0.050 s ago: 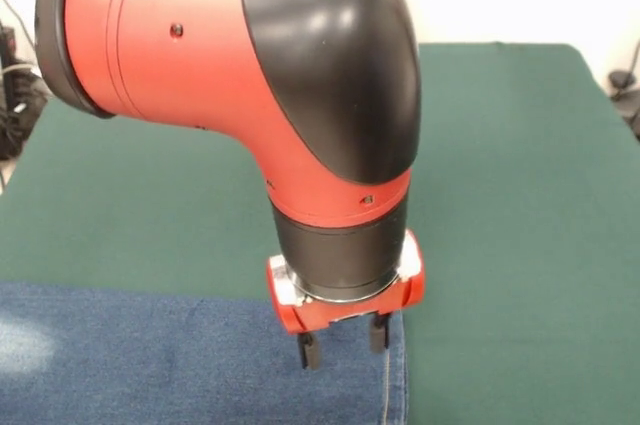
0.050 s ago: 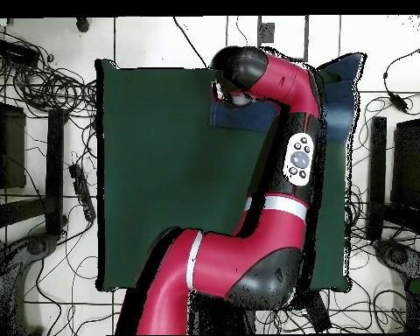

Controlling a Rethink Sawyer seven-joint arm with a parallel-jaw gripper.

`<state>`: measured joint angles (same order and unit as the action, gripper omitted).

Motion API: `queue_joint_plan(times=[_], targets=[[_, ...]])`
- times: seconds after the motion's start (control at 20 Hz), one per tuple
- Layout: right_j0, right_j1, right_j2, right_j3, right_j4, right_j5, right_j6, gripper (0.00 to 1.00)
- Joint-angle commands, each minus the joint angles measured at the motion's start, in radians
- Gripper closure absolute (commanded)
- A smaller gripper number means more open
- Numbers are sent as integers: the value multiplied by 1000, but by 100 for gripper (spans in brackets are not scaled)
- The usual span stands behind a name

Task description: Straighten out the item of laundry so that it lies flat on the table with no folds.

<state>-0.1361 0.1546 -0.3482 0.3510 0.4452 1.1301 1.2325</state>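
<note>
Large rectangular table covered in dark green felt-like cloth, filling most of the front view. Red and black arm bent down from the upper left of that view, ending over the lower centre. Small blue denim jeans spread flat along the bottom left edge, pale faded patch at far left, seam near their right border. In the overhead view, jeans near the table's upper edge, mostly under the arm. Gripper with two black fingers spread apart, tips down at the denim, nothing pinched between them.
</note>
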Motion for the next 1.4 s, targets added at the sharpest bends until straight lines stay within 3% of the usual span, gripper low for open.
queue_joint_plan(times=[0.05,0.55,0.9,1.4], targets=[[41,94,106,112,-64,-31,10,0],[59,115,128,77,-55,-10,70,0],[86,86,136,113,-54,-14,114,0],[80,108,147,124,-86,-52,102,0]])
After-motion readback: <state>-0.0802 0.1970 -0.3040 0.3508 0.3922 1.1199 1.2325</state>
